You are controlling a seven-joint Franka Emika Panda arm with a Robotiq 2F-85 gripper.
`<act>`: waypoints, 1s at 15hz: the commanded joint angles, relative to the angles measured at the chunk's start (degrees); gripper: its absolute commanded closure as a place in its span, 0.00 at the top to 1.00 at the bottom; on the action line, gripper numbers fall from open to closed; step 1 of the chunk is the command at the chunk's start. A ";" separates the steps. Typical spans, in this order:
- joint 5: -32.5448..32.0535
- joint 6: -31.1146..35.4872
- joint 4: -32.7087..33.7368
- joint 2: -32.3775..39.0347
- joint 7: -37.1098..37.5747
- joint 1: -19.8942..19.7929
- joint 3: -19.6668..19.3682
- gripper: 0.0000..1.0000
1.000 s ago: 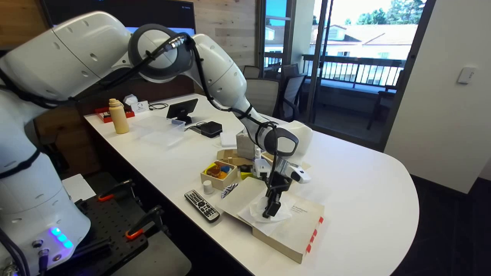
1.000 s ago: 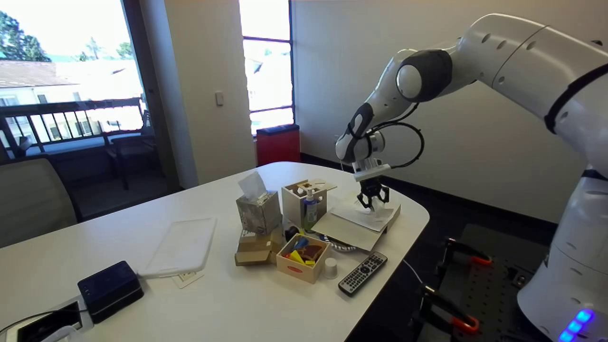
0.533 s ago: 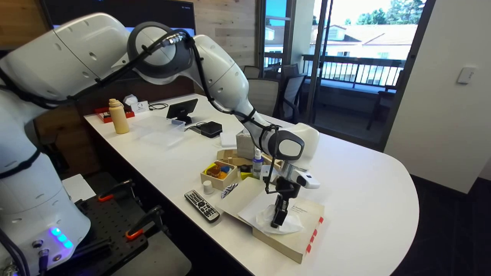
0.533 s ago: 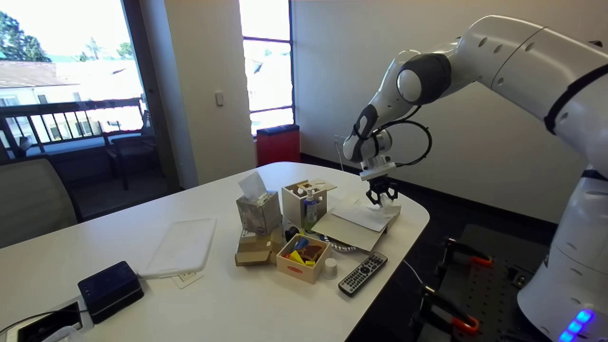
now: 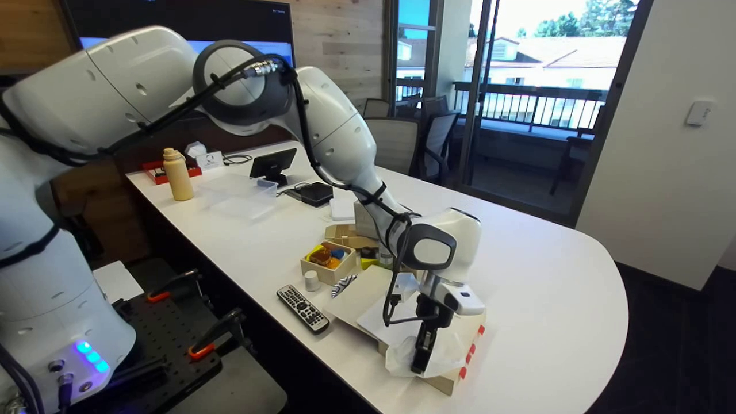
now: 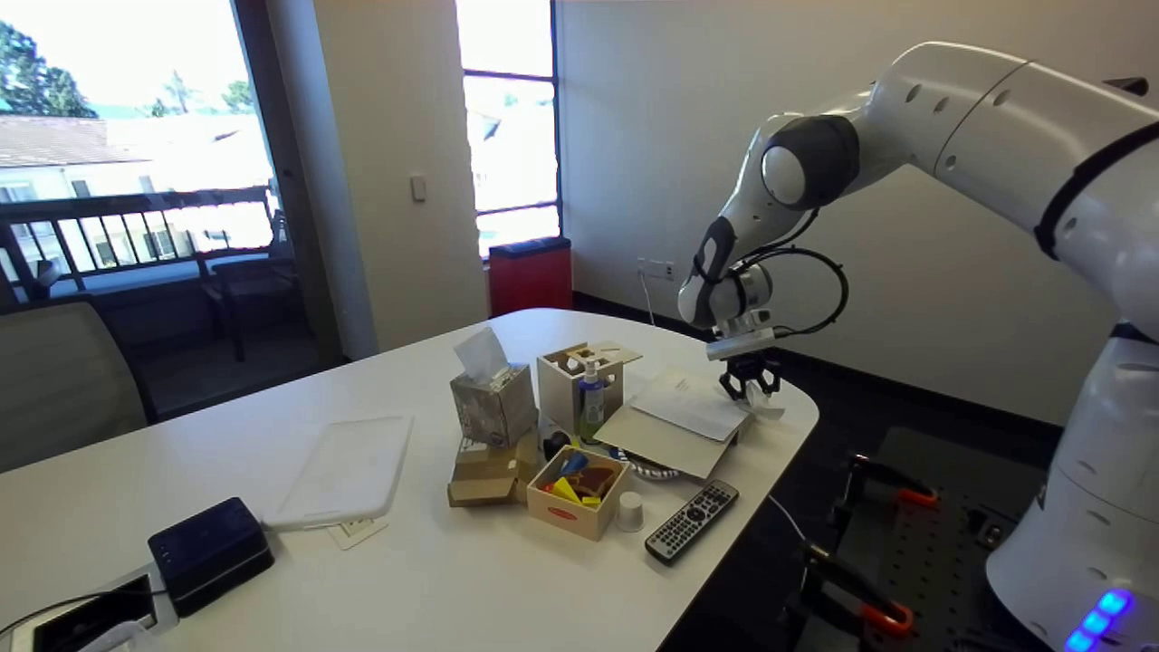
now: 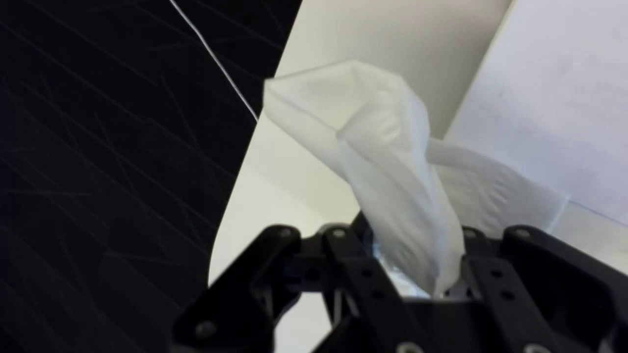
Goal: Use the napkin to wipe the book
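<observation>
L to R in an exterior view: remote (image 5: 303,309), near L, unmoved vs a sec ago; white sheet (image 5: 391,316) on the open book (image 5: 467,326), same. Then the change: gripper (image 5: 420,365) has slid nearer, taking the napkin (image 5: 402,359) from mid-book to its near end, where it now laps past the near L edge; red tabs (image 5: 468,357) sit just R. Jaws together, clamped on napkin, loose folds spreading below. Reads as mid-wipe, that stroke abt done; going any nearer prob. drags it off the book, so a sweep back far is likely next. View diffs: wrist cam, L to R, adds dark floor (image 7: 98,196), then the table (image 7: 279,181) rim, napkin bunched btwn fingers (image 7: 365,274), then white sheet; can't tell there how hard it presses. In an exterior view spray bottle (image 6: 591,403) shows nearly whole, L of book, but no red tabs; in an exterior view arm (image 5: 339,129) part-covers the bottle, yet tabs show.
</observation>
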 commanded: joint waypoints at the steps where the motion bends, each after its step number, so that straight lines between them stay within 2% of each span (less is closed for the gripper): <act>1: 5.01 3.54 -2.73 -2.31 -4.26 -4.41 4.69 0.03; 5: 8.39 4.52 -3.75 -4.74 -12.54 -7.64 8.73 0.03; 8: 9.21 4.63 -4.70 -6.39 -17.72 -8.40 11.29 0.03; 12: 8.12 2.54 -6.21 -8.95 -17.45 -6.54 11.11 0.03; 15: 6.41 1.35 -8.14 -12.23 -14.10 -3.00 9.12 0.03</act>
